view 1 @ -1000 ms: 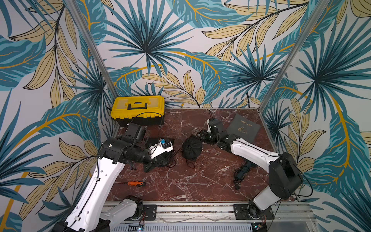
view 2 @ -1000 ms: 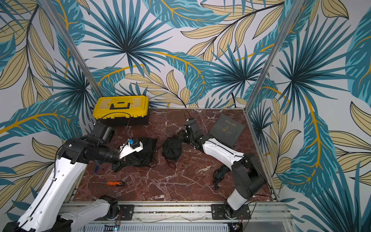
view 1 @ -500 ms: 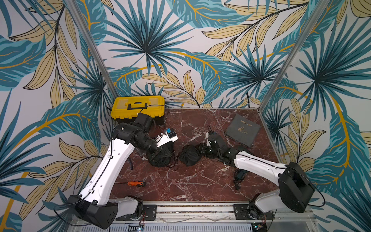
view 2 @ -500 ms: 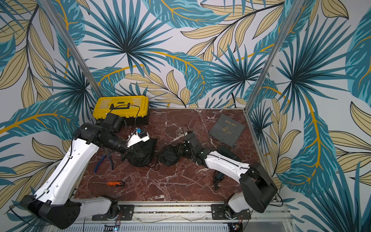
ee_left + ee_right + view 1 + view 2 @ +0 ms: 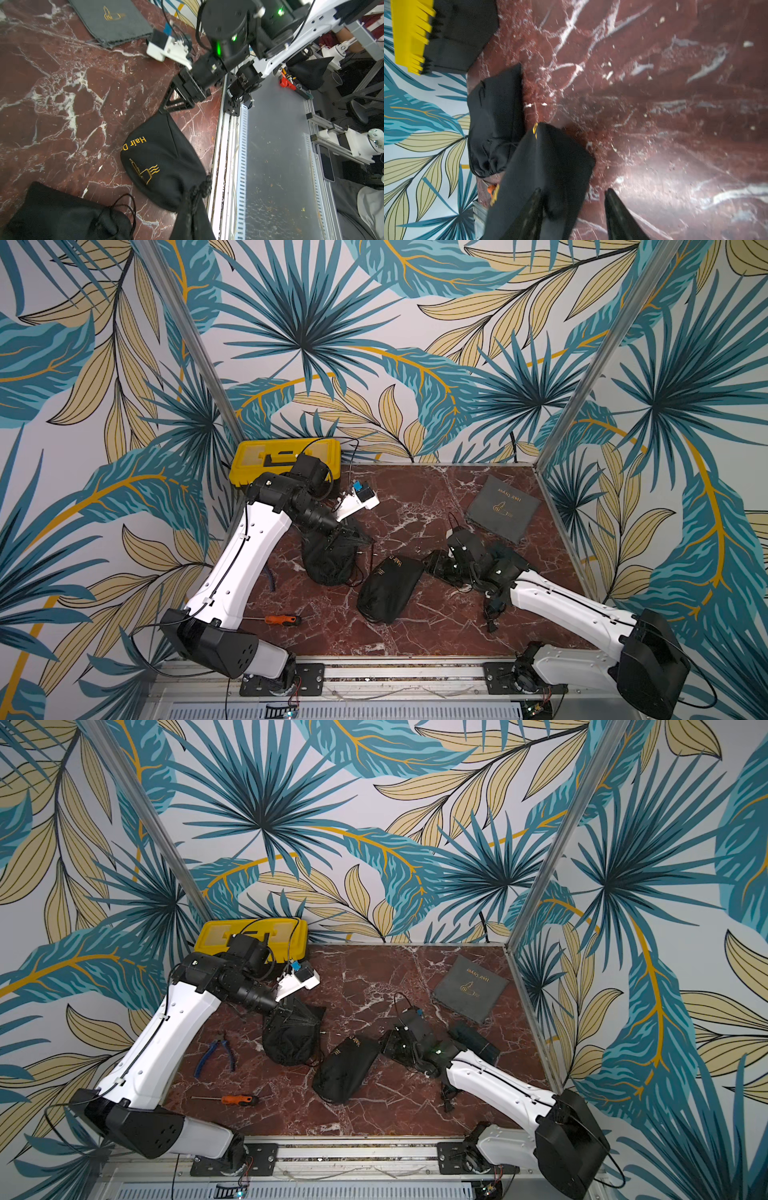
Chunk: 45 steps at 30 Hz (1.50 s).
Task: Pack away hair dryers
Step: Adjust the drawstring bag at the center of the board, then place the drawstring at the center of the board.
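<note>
1. Marble table: free room lies mid-back and front-centre; side posts and the front rail hem it; the yellow toolbox fills the back-left corner.
2. Logo pouch lies mid-table; the right gripper stands spread around its corner, not clamped.
3. Bulging pouch: the left gripper is shut well above it.
4. The one bare hair dryer, dark teal, lies just beside the right arm; others we cannot see. We judge it rigid, smooth, light: take the handle, mind the loose cord.

Dark teal hair dryer lies flat, partly hidden.
</note>
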Each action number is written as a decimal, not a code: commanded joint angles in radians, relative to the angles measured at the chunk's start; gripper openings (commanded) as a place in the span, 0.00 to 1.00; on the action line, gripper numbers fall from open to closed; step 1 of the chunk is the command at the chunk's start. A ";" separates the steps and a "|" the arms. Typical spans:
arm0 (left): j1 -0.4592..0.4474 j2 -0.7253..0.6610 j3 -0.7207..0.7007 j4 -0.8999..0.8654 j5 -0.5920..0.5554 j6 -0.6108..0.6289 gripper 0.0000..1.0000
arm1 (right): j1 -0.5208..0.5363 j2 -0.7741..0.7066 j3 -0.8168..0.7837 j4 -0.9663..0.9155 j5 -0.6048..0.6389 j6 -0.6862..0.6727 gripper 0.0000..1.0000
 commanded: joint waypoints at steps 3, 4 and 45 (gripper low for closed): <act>-0.009 0.037 0.060 0.054 0.059 -0.054 0.00 | 0.044 -0.028 -0.055 0.077 -0.162 0.083 0.48; -0.010 0.047 0.061 0.062 0.059 -0.058 0.00 | 0.057 -0.029 -0.065 0.114 -0.174 0.097 0.48; -0.022 0.206 0.301 0.123 -0.120 -0.215 0.93 | -0.003 0.702 0.492 0.283 -0.235 -0.059 0.40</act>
